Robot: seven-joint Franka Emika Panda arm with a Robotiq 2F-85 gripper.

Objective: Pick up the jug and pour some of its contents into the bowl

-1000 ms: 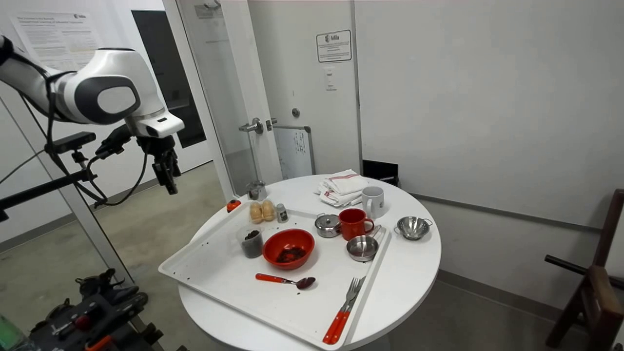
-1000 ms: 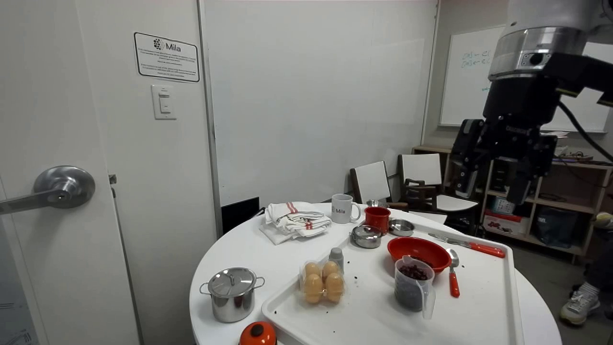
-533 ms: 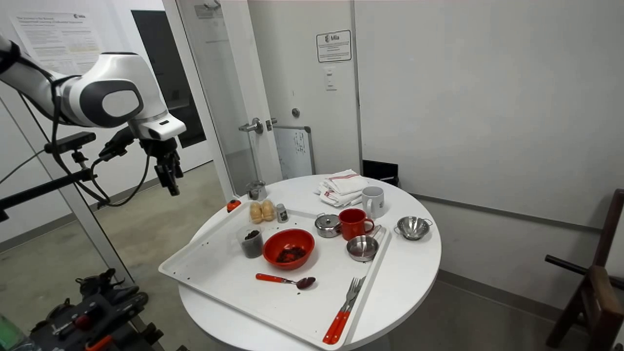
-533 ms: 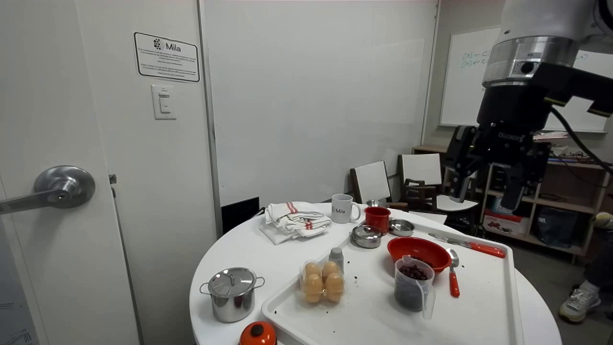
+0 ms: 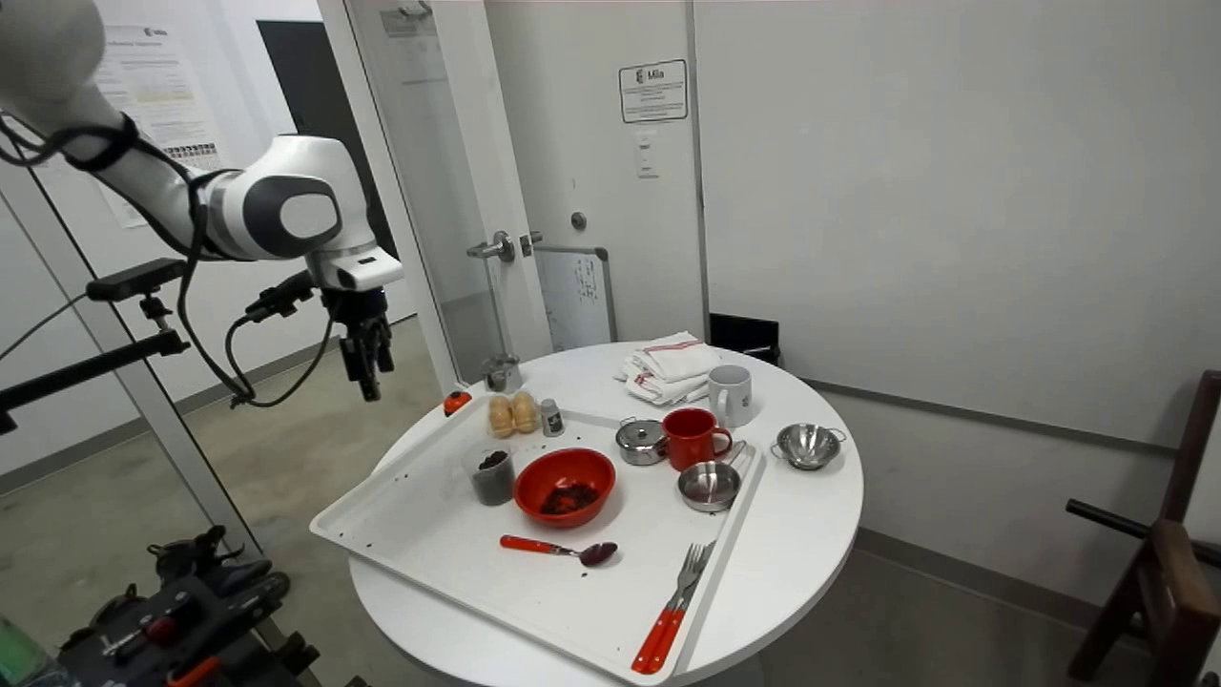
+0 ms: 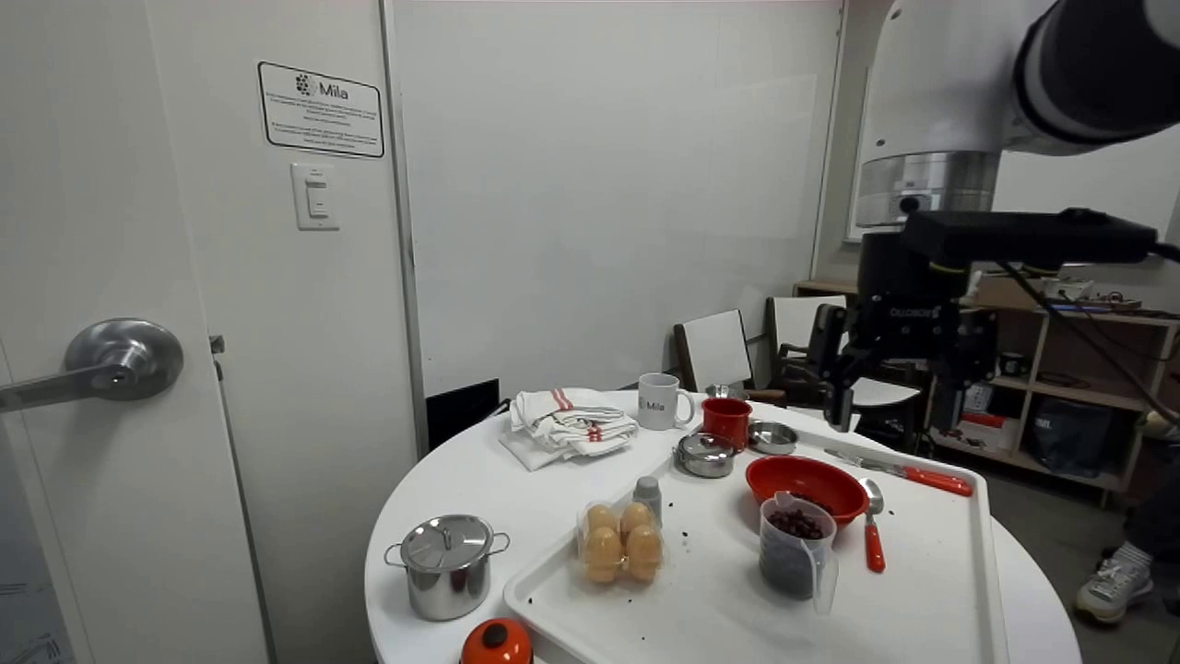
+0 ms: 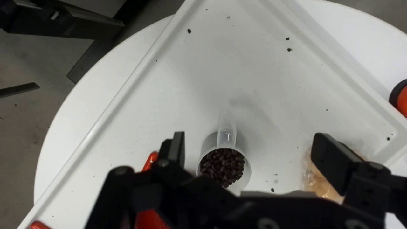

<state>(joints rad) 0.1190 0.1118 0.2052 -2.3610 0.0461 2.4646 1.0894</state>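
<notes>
So, the claw (image 6: 893, 420) hangs in the right part of the frame in an exterior view, pointing down and spread wide. The wrist view agrees: its dark fingers (image 7: 334, 162) poke in from the bottom, one left and one right, with a big gap between.

The jug (image 6: 788, 563) stands upright on the white tray (image 6: 710, 609), lower right in an exterior view, and the tray rests on the round table (image 6: 535, 507). It's see-through plastic with dark beans (image 7: 222, 165) inside. In the wrist view it turns up low in the middle, showing between the fingers, handle toward the top of the frame.

The red bowl (image 5: 568, 468) sits just beside the jug with dark bits (image 5: 569, 498) at the bottom; hard to tell whether the two touch. A spoon (image 5: 548, 548) lies just below the bowl, lower middle of the frame in an exterior view, and a red cup (image 5: 687, 441) and a little lidded pot (image 5: 641, 444) stand to the bowl's upper right. Eggs (image 6: 604, 553) sit bottom centre in an exterior view with a grey shaker (image 6: 648, 495) just behind them, and folded towels (image 6: 572, 424) plus a white mug (image 6: 656, 406) are further up the frame on the table.
</notes>
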